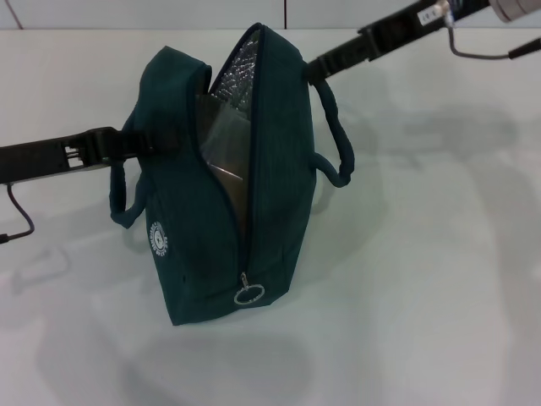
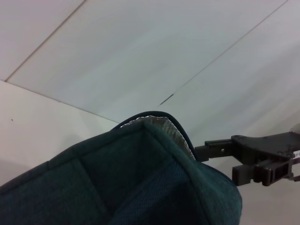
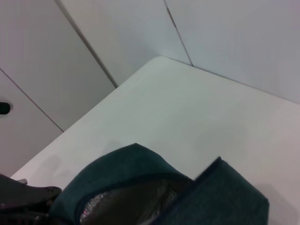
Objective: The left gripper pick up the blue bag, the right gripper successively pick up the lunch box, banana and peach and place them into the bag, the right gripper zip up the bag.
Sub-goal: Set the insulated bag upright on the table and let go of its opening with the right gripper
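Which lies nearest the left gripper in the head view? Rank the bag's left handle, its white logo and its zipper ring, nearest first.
1. Left handle: loops just below the left gripper, on the left side of the blue bag.
2. White logo: lower on the bag's left face.
3. Zipper ring: at the bag's near, bottom end, farthest away.

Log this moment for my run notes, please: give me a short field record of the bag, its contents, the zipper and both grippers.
bag: blue bag upright on the white table
opening: unzipped, silver lining showing
contents: clear lunch box visible inside; banana and peach not visible
zipper pull: metal ring at the low near end
left gripper: at the bag's left side by the handle
right gripper: at the bag's far top edge
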Tool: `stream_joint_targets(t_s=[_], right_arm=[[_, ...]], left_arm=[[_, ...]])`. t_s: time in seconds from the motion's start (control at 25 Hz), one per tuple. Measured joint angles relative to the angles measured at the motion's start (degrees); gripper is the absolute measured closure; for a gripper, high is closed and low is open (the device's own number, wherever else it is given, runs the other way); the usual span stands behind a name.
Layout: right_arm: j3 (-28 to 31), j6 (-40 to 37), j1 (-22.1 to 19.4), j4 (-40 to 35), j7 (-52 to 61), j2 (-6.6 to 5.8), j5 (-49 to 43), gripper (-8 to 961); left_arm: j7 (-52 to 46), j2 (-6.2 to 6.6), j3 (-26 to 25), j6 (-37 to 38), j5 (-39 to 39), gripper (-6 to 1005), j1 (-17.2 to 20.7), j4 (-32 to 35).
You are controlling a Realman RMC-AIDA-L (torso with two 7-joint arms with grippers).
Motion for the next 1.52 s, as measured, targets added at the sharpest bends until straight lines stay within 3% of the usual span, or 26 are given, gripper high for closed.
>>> stream_joint_targets(t_s=[0.68, 1.0, 1.2, 1.52], right_arm=[[2.14, 0.45, 0.75, 0.16, -0.48, 1.19, 3.44, 114], [1.77, 1.83, 5.49, 6.88, -0.44, 2.06, 2.76, 115], [0.98, 3.31, 6.63, 7.83, -0.02, 3.25, -2.53, 115], [0.77, 3.46, 6.85, 7.57, 0.66, 3.4, -4.72, 116]], left_arm=[[1.68, 0.24, 0.01, -0.2, 0.0, 937, -1.05, -1.45], [2.65, 0.12, 0.01, -0.36, 0.0, 937, -1.41, -1.86], [3.08, 0.19, -0.05, -0.36, -0.05, 937, -1.66, -2.24], [3.07, 0.23, -0.09, -0.35, -0.09, 937, -1.91, -2.24]])
